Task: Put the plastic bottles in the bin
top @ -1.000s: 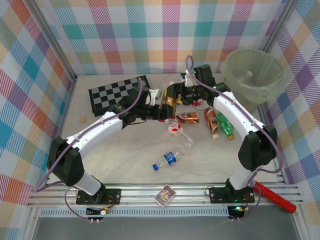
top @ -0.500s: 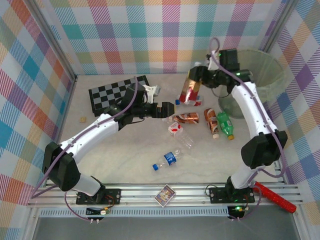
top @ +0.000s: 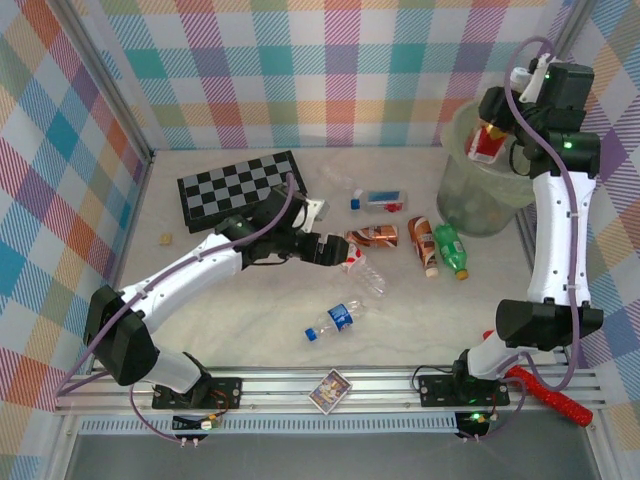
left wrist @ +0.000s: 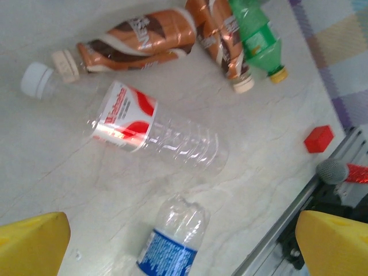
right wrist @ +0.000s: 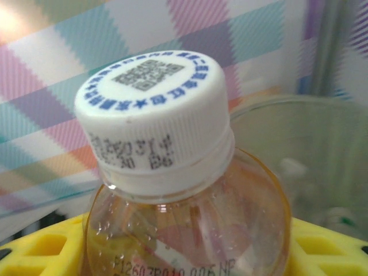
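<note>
Right gripper [top: 490, 126]: clenched on a clear plastic bottle with a white cap and a red label [right wrist: 184, 195]; its yellow fingers [right wrist: 40, 253] flank the bottle's shoulder.
Held bottle, position: high off the pale marbled table [top: 250, 320], at the left rim of the tall translucent pale-green round bin [top: 470, 195] in the top view. In the right wrist view the bin's mouth lies just behind it.
Left gripper [top: 336, 249]: released, jaws spread wide, well above the table, just beside a clear bottle with a red-and-white label [left wrist: 152, 129].
Bottles lying on the table: two brown bottles with cream caps [left wrist: 138, 40], a green bottle with a yellow cap [left wrist: 259, 37], a clear bottle with a blue label [left wrist: 172, 241], and a second blue-labelled clear bottle [top: 380, 200] farther back.
Grouping: the brown and green bottles lie close together, between the left gripper and the bin.
Other items: black-and-grey chequered board [top: 240, 186] at the far left; small colourful card box [top: 331, 388] on the near rail.
</note>
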Robot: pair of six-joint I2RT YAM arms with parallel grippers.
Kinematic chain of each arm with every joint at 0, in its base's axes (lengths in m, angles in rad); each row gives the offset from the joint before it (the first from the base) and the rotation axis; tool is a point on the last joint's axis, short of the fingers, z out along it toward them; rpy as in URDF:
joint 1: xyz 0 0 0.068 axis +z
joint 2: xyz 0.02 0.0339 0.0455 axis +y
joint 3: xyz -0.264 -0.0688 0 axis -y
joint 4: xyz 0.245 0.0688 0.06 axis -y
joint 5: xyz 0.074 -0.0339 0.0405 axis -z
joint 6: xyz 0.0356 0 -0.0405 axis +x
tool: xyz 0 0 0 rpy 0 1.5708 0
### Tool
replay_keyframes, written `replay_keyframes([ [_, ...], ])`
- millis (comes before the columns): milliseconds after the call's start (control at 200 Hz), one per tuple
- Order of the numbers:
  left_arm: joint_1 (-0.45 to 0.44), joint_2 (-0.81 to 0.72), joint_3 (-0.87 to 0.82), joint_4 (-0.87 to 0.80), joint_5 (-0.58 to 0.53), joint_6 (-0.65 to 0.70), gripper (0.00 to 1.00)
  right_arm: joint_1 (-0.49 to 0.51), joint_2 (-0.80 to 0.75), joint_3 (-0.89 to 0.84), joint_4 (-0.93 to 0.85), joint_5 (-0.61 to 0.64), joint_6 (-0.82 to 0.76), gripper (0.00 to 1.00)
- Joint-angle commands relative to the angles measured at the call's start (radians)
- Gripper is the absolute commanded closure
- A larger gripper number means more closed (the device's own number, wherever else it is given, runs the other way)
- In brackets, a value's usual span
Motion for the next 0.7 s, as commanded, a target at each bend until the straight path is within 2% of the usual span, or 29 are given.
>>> replay_keyframes([
  [0,-0.021,0.020,-0.027,-0.060,-0.060,0.038,0.00,-0.025,0.022,0.034,0.047,0.167,-0.090,0.46],
  [170,-0.036,0.041,-0.046,-0.069,-0.096,0.052,0.00,-0.047,0.079,0.045,0.063,0.230,-0.144,0.46],
  [340,-0.052,0.056,-0.049,-0.066,-0.089,0.058,0.00,-0.070,0.174,0.094,0.009,0.213,-0.145,0.45],
  [695,-0.070,0.062,-0.059,-0.086,-0.112,0.071,0.01,-0.082,0.388,0.247,-0.161,0.047,-0.039,0.43],
])
